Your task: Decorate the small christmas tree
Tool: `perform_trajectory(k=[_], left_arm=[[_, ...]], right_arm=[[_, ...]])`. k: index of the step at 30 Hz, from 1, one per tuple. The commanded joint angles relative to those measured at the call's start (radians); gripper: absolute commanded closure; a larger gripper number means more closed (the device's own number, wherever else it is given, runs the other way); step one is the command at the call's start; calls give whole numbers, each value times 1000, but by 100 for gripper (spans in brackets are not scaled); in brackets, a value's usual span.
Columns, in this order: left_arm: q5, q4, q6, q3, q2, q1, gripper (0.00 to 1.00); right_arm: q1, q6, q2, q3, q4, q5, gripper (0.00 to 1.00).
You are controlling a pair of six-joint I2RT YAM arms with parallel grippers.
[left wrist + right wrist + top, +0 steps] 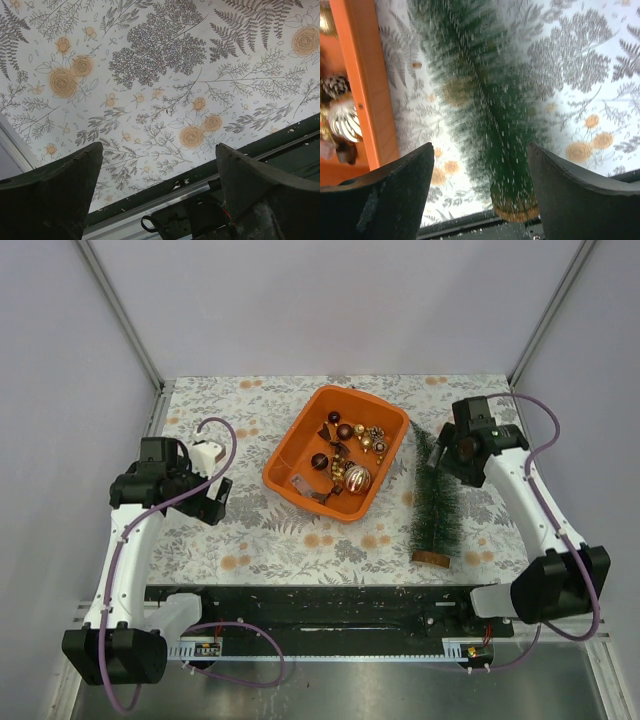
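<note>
small christmas tree lying flat | orange tub beside | baubles inside

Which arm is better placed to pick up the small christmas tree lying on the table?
Right. The right pincer, open, hovers over the tip end of the small christmas tree, which lies beside the orange tub. The left pincer, also open, is on the tub's far side, over bare patterned cloth.
</note>
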Motion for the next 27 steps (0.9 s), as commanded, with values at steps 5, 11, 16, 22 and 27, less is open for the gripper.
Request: perform_trajectory(k=[5,11,16,22,27], left_arm=[[34,53,24,9,32,3,1],[54,53,21,31,21,2,1],[57,53,18,41,17,0,1],[61,53,7,34,29,1,1],[66,53,4,26,35,1,1]], right_arm=[[-107,-92,238,235,88,-34,17],[-105,-133,390,278,103,-78,18],[-105,-146,375,157,209,-110,19],[-105,-149,394,88,241,-103,37],[-104,-146,420,68,243,-97,55]])
